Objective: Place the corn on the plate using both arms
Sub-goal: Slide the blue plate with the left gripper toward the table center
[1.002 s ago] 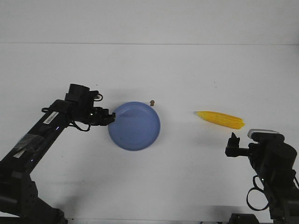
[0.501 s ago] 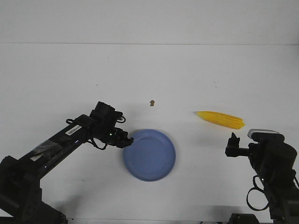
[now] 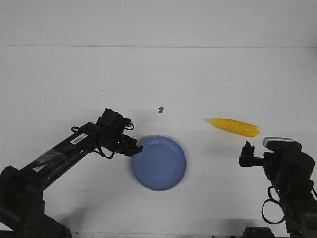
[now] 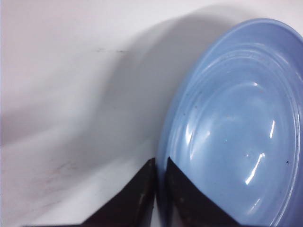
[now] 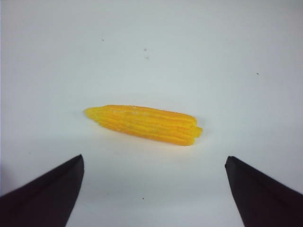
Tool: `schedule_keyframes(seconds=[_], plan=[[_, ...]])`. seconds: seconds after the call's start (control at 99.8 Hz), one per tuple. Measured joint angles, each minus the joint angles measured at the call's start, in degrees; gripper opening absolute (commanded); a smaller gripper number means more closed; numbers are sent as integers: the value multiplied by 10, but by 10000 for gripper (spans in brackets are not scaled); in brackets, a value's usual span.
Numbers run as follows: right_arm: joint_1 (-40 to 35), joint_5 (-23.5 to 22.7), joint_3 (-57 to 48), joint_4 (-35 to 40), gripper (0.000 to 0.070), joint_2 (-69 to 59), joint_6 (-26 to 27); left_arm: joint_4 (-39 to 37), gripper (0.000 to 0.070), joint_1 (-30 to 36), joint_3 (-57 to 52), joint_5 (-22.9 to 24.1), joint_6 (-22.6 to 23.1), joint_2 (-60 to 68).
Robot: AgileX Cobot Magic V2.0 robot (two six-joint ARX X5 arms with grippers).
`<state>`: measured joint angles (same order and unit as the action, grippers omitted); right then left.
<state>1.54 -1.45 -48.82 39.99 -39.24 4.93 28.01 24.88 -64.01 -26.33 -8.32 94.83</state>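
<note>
The periwinkle-blue plate [image 3: 159, 162] lies on the white table near the front centre. My left gripper [image 3: 134, 148] is shut on the plate's left rim; in the left wrist view its two black fingers pinch the rim [image 4: 163, 156] of the plate [image 4: 236, 123]. The yellow corn [image 3: 234, 127] lies on the table to the right, its pointed end toward the plate. My right gripper [image 3: 246, 148] is open and empty, just in front of the corn. In the right wrist view the corn [image 5: 144, 124] lies beyond the spread fingers [image 5: 47, 194].
A tiny brown speck [image 3: 161, 109] lies on the table behind the plate. The table's far edge meets a white wall at the back.
My left gripper has dragged the plate from the middle left toward the front and right, then barely shifted in the last half second. The right arm and the corn have not moved.
</note>
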Motion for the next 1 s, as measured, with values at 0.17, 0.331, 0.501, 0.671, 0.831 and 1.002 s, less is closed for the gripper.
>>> schedule_keyframes(seconds=[0.17,0.331,0.501,0.671,0.831,1.002], plan=[[0,0,0,0,628,0,0,6,84,0,0,18,0,0],[0,0,0,0,628,0,0,7,168,0,0,25,0,0],[0,0,0,0,628,0,0,5,400,0,0,25,0,-1],[0,0,0,0,628,0,0,-7,551,-2,0,25,1,-17],[0,0,0,0,628,0,0,-10,551,-22,0,55,19,-77],[0,0,0,0,628,0,0,-5,551,-63,0,148,46,-159]])
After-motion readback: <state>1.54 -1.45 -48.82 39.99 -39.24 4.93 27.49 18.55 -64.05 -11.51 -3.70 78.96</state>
